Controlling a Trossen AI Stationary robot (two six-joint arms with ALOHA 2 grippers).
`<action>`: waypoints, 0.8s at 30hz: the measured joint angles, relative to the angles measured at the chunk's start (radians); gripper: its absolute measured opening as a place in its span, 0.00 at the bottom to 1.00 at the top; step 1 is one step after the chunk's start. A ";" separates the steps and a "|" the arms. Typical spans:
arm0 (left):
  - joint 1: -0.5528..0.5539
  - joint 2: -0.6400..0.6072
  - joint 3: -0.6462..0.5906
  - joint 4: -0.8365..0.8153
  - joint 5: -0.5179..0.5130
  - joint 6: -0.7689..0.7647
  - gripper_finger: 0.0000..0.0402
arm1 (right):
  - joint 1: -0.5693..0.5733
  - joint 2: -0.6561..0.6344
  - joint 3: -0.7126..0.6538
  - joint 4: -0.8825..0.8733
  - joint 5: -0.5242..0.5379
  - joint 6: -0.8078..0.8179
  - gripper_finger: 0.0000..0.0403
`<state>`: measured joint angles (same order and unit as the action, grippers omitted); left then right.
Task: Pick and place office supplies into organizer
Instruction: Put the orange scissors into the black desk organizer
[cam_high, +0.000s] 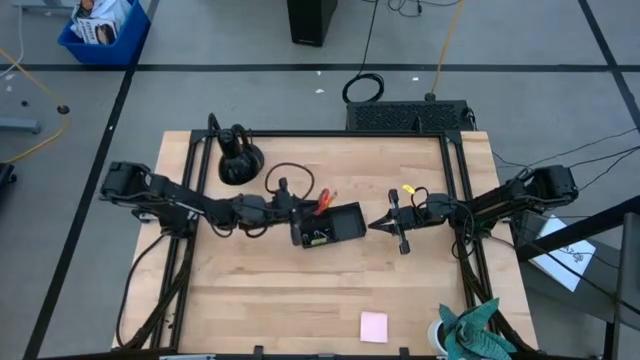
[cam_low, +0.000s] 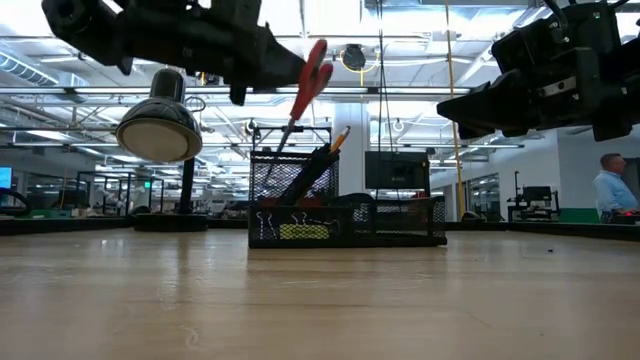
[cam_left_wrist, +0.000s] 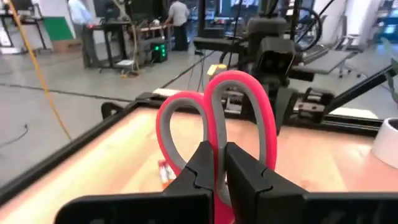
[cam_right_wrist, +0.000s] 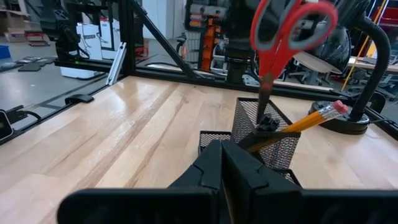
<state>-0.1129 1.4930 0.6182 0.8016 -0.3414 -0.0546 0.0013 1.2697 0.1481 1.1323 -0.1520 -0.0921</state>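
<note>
The organizer (cam_high: 338, 224), a black mesh tray with an upright pen cup (cam_right_wrist: 264, 127), stands mid-table. Red-handled scissors (cam_low: 310, 78) stand tilted with their blades down in the cup, beside orange pencils (cam_right_wrist: 308, 120) that lean on its rim. My left gripper (cam_left_wrist: 216, 154) comes in from the table's left and is shut on the scissors. My right gripper (cam_high: 376, 226) is shut, holds nothing, and hangs just right of the organizer. A yellow-green piece (cam_low: 303, 231) lies in the tray's front compartment. The pink notepad (cam_high: 374, 326) lies flat near the front edge. My left gripper pinches the scissors between its two fingers where the two handle loops meet (cam_left_wrist: 216, 140). The fingers come in level from the table's left. The loops (cam_left_wrist: 239, 106) stick out past the fingertips. The scissors stand tilted, handles up, blades (cam_right_wrist: 263, 106) reaching down into the pen cup.
A black desk lamp (cam_high: 238, 162) stands at the far left of the table. A teal-green cloth (cam_high: 478, 332) in a white cup sits at the front right corner. Bare wood lies across the table's near half. People stand in the room beyond.
</note>
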 joint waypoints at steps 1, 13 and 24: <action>-0.003 0.019 0.001 0.010 -0.013 -0.008 0.04 | 0.000 0.000 0.000 0.000 0.000 0.000 0.01; -0.013 0.232 0.019 0.145 -0.134 -0.094 0.05 | 0.000 0.000 0.000 0.004 -0.001 0.023 0.01; -0.038 0.255 0.020 0.137 -0.128 0.025 0.09 | 0.000 0.000 0.000 0.004 -0.001 0.021 0.01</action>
<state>-0.1505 1.7477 0.6384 0.9382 -0.4696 -0.0297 0.0013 1.2699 0.1479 1.1362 -0.1528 -0.0712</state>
